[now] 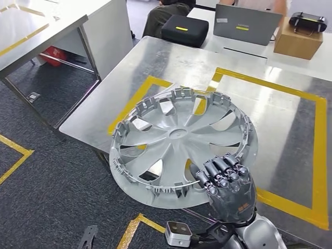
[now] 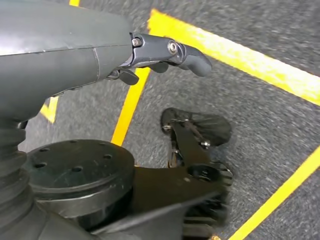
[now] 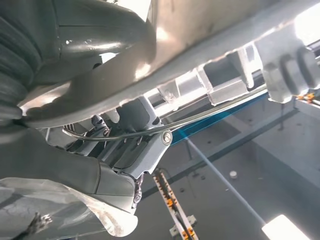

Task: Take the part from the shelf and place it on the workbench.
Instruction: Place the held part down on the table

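A large silver wheel cover (image 1: pixel 182 139) with spokes and a clipped rim hangs over the near edge of the steel workbench (image 1: pixel 250 93), partly above the yellow-taped square (image 1: pixel 319 155). My right hand (image 1: pixel 227 184) grips its near rim from below, fingers curled over the edge onto the face. In the right wrist view the cover's underside (image 3: pixel 211 45) runs across the picture, with my fingers (image 3: pixel 136 150) wrapped against its rim. My left hand (image 2: pixel 166 52) hangs over the dark carpet, fingers extended and holding nothing.
On the far side of the workbench are a black case (image 1: pixel 184 30), a grey laptop (image 1: pixel 246 23) and a cardboard box (image 1: pixel 297 40). A person sits behind. A white table (image 1: pixel 43 31) stands to the left. Yellow tape lines (image 1: pixel 15 155) cross the carpet.
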Controlling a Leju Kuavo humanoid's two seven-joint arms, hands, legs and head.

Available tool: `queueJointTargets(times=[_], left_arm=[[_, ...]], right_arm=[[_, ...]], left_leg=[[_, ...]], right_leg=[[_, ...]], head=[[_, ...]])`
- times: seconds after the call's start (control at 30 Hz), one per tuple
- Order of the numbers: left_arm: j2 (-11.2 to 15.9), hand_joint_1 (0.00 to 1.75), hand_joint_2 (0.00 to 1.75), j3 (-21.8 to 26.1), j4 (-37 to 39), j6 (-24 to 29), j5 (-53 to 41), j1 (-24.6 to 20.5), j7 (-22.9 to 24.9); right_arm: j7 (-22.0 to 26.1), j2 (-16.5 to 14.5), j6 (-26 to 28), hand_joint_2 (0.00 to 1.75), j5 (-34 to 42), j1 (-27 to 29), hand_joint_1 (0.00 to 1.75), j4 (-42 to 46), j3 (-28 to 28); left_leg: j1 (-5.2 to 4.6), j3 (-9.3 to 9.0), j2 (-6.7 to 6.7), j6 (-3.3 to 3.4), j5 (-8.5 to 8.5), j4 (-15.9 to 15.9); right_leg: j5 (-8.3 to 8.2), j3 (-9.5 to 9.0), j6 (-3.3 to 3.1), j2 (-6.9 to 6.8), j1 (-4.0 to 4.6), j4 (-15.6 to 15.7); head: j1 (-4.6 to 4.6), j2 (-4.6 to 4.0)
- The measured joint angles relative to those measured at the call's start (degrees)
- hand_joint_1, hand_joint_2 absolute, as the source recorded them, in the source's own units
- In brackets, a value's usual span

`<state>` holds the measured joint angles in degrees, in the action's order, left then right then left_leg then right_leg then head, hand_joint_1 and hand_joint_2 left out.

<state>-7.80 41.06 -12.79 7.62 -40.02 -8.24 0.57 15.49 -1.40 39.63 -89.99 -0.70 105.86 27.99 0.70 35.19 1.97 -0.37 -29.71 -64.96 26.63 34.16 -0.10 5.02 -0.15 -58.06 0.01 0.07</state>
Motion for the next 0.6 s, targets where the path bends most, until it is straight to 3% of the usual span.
queueJointTargets(times=[0.07, 0.1, 0.17, 0.23, 0.3, 0.37, 0.4, 0.43, 0.53, 0.6], left_arm=[[-0.1, 0.0, 1.75, -0.2, 0.0, 0.0, -0.2, -0.1, 0.0], [-0.1, 0.0, 1.75, -0.2, 0.0, 0.0, -0.2, -0.1, 0.0], [-0.2, 0.0, 1.75, -0.3, 0.0, 0.0, -0.2, -0.1, 0.0], [-0.3, 0.0, 1.75, -0.4, 0.0, 0.0, -0.2, -0.3, 0.0], [-0.4, 0.0, 1.75, -0.6, 0.0, 0.0, -0.3, -0.3, 0.0], [-0.4, 0.0, 1.75, -0.7, 0.0, 0.0, -0.3, -0.1, 0.0], [-0.4, 0.0, 1.75, -0.7, 0.0, 0.0, -0.3, 0.0, 0.0], [-0.4, 0.0, 1.75, -0.7, 0.0, 0.0, -0.3, -0.1, 0.0], [-0.5, 0.0, 1.75, -0.7, 0.0, 0.0, -0.4, -0.2, 0.0], [-0.5, 0.0, 1.75, -0.7, 0.0, 0.0, -0.5, -0.3, 0.0]], right_arm=[[0.0, 0.0, 0.0, 1.75, 0.0, -0.1, 1.75, 0.0, 0.0], [0.1, 0.0, 0.0, 1.75, 0.0, -0.1, 1.75, 0.0, 0.0], [0.1, 0.0, 0.0, 1.75, 0.0, -0.1, 1.75, 0.0, -0.1], [0.1, 0.0, 0.0, 1.75, 0.0, -0.1, 1.75, -0.1, -0.2], [0.1, 0.0, 0.0, 1.75, 0.0, -0.2, 1.75, -0.1, -0.2], [0.1, 0.1, 0.0, 1.75, 0.0, -0.2, 1.75, -0.2, -0.2], [0.1, 0.1, 0.0, 1.75, 0.0, -0.2, 1.75, -0.3, -0.2], [0.0, 0.1, 0.0, 1.75, 0.0, -0.1, 1.75, -0.4, -0.3], [0.0, 0.1, 0.0, 1.75, 0.0, -0.2, 1.75, -0.4, -0.3], [0.0, 0.1, 0.0, 1.75, 0.0, -0.2, 1.75, -0.4, -0.3]], left_leg=[[0.25, -2.06, 2.22, 0.19, 1.46, 4.9], [0.19, -2.21, 2.44, 0.36, 1.23, 5.3], [0.1, -2.24, 1.25, 1.0, 1.51, 5.8], [0.16, -2.27, -0.12, 1.76, 1.88, 6.2], [0.04, -2.23, -1.62, 2.19, 1.96, 6.4], [-0.12, -2.19, -3.33, 2.33, 1.86, 6.4], [-0.16, -2.19, -4.15, 2.33, 1.82, 6.4], [-0.17, -2.22, -4.89, 2.28, 1.75, 6.4], [-0.38, -2.49, -6.71, 1.82, 1.41, 6.3], [-0.65, -2.66, -7.67, 1.27, 1.27, 6.2]], right_leg=[[-0.01, 0.51, 0.56, 1.38, -0.08, -0.4], [-0.12, 0.8, 0.94, 1.97, -0.16, -0.4], [-0.32, 1.42, 1.67, 2.73, -0.44, -0.4], [1.07, 2.86, 2.14, 0.31, -0.28, -2.5], [4.51, 5.92, 2.4, -3.26, -0.1, -8.9], [7.01, 8.89, 2.59, -4.45, -0.18, -15.4], [6.85, 9.14, 2.64, -4.67, -0.22, -16.2], [5.7, 8.2, 2.64, -4.93, -0.26, -14.6], [1.52, 1.7, 2.3, -7.81, 0.0, -3.2], [1.18, -0.04, 1.75, -8.64, 0.39, -0.2]], head=[[0.06, 0.0], [0.07, 0.0], [0.03, 0.0], [0.32, 0.0], [0.61, 0.0], [0.62, 0.0], [0.63, 0.0], [0.63, 0.0], [0.61, 0.0], [0.56, 0.0]])
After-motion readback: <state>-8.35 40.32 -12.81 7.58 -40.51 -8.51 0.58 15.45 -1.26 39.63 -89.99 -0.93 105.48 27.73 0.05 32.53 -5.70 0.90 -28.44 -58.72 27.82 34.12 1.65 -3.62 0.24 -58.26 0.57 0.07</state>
